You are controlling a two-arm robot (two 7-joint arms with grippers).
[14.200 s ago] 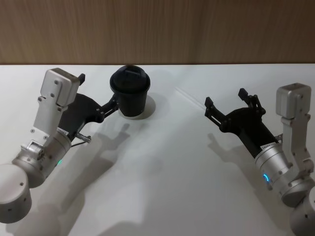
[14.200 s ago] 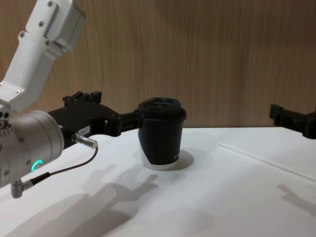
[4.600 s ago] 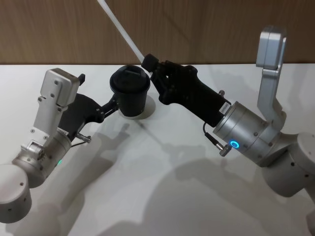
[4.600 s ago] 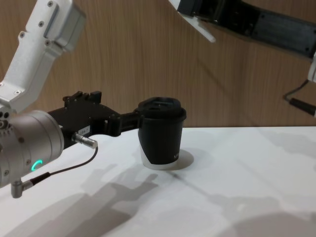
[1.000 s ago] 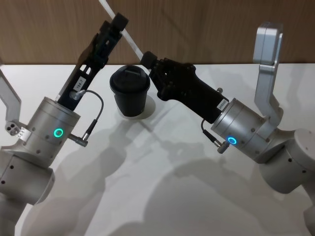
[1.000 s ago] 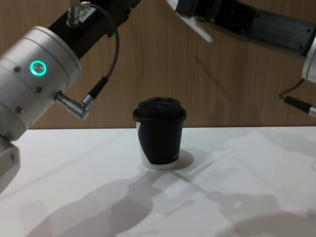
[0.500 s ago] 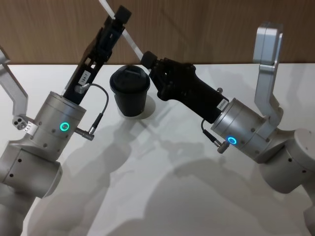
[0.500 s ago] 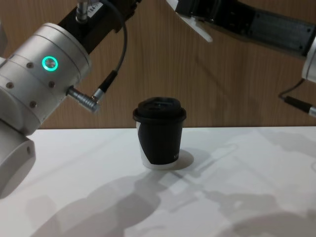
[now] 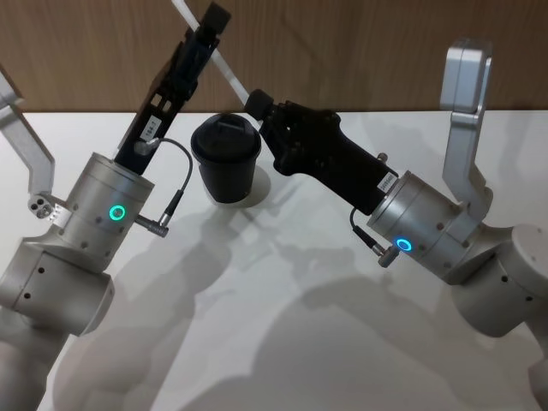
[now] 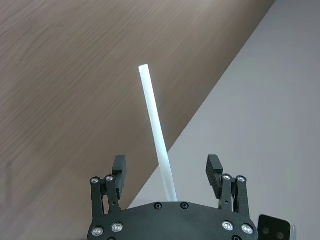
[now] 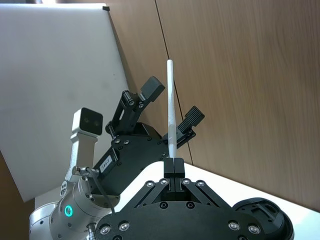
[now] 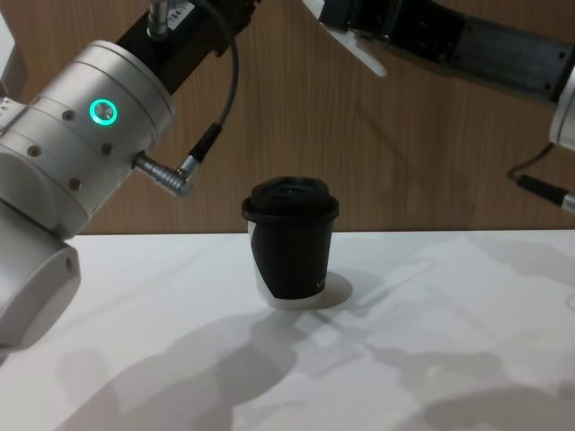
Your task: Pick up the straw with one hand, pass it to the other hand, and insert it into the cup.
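Observation:
The white straw (image 9: 224, 67) slants up over the table, and my right gripper (image 9: 257, 104) is shut on its lower part, just above and behind the black lidded cup (image 9: 227, 158). In the right wrist view the straw (image 11: 170, 105) rises straight from the shut right gripper (image 11: 174, 164). My left gripper (image 9: 210, 24), with a white label sticker, is raised to the straw's upper part. In the left wrist view the left gripper (image 10: 167, 169) is open, a finger (image 10: 119, 170) on each side of the straw (image 10: 157, 135), not touching it. The cup (image 12: 292, 238) stands upright on the table.
The white table (image 9: 282, 342) spreads in front of the cup under both arms' shadows. A wooden wall (image 9: 360, 51) rises close behind the table's far edge. My left arm's silver wrist (image 12: 90, 135) looms large at the chest view's left.
My left arm has pushed up and forward a little, sliding its open fingers higher along the straw. The right gripper, the straw and the cup have stayed still.

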